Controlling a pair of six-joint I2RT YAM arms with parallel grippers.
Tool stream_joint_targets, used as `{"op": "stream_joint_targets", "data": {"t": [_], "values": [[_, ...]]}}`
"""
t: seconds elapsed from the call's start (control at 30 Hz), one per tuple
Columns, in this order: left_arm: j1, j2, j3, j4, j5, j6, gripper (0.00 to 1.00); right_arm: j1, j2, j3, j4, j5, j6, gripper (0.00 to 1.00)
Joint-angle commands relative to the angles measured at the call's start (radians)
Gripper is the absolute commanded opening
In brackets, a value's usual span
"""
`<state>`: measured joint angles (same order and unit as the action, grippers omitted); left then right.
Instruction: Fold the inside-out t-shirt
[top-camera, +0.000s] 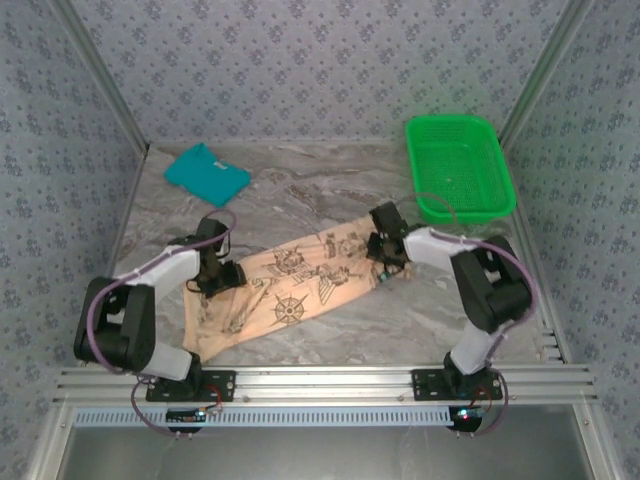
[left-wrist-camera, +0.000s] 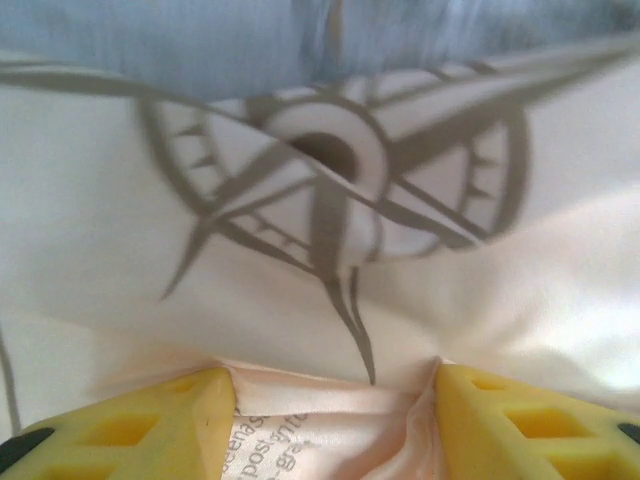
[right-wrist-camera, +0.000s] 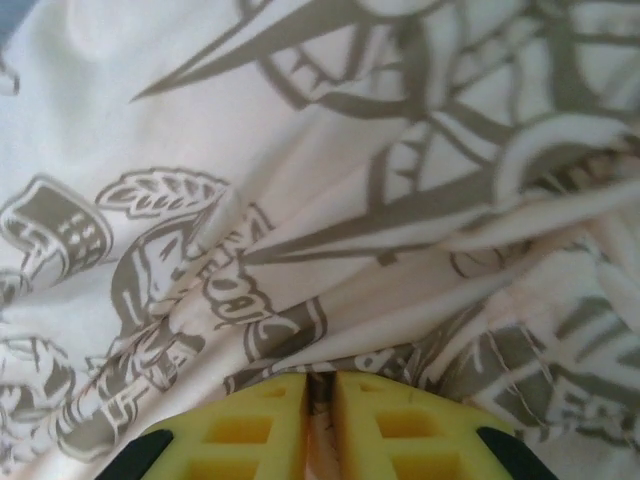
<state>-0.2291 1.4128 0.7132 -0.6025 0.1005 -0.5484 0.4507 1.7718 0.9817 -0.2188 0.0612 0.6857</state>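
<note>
The inside-out t-shirt (top-camera: 300, 285), peach-beige with dark nautical prints, lies bunched in a slanted band across the middle of the table. My left gripper (top-camera: 215, 283) sits low over its left part. In the left wrist view this gripper (left-wrist-camera: 337, 420) is open, its yellow fingers (left-wrist-camera: 150, 430) wide apart, with a cloth hem and a printed label (left-wrist-camera: 265, 440) lying between them. My right gripper (top-camera: 385, 268) is at the shirt's right end. In the right wrist view it (right-wrist-camera: 320, 420) is shut on a thin fold of the shirt (right-wrist-camera: 330, 250).
A folded teal shirt (top-camera: 207, 173) lies at the back left. A green plastic basket (top-camera: 450, 122) stands at the back right. Patterned walls enclose the marble table (top-camera: 330, 190), and a metal rail (top-camera: 320, 380) runs along its near edge.
</note>
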Motion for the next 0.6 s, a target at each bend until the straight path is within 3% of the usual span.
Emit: {"op": "stream_joint_targets", "data": {"t": [0.0, 0.07, 0.13, 0.2, 0.3, 0.4, 0.57], "values": [[-0.038, -0.096, -0.071, -0.124, 0.087, -0.118, 0.57, -0.016, 0.196, 0.149, -0.018, 0.025, -0.126, 0.17], [-0.077, -0.158, -0.088, -0.143, 0.110, -0.172, 0.57, -0.009, 0.281, 0.307, -0.081, 0.049, -0.143, 0.18], [-0.130, -0.213, -0.108, -0.142, 0.158, -0.228, 0.57, -0.007, 0.345, 0.437, -0.109, -0.024, -0.175, 0.18], [-0.188, -0.244, -0.111, -0.146, 0.200, -0.261, 0.57, 0.009, 0.340, 0.488, -0.102, -0.055, -0.169, 0.20], [-0.287, -0.264, -0.079, -0.196, 0.238, -0.280, 0.58, 0.029, 0.318, 0.530, -0.141, -0.038, -0.158, 0.31], [-0.343, -0.311, -0.013, -0.293, 0.196, -0.274, 0.58, 0.024, 0.253, 0.478, -0.175, 0.014, -0.127, 0.38], [-0.332, -0.400, 0.083, -0.368, 0.046, -0.211, 0.65, 0.040, 0.117, 0.349, -0.228, 0.054, -0.132, 0.47]]}}
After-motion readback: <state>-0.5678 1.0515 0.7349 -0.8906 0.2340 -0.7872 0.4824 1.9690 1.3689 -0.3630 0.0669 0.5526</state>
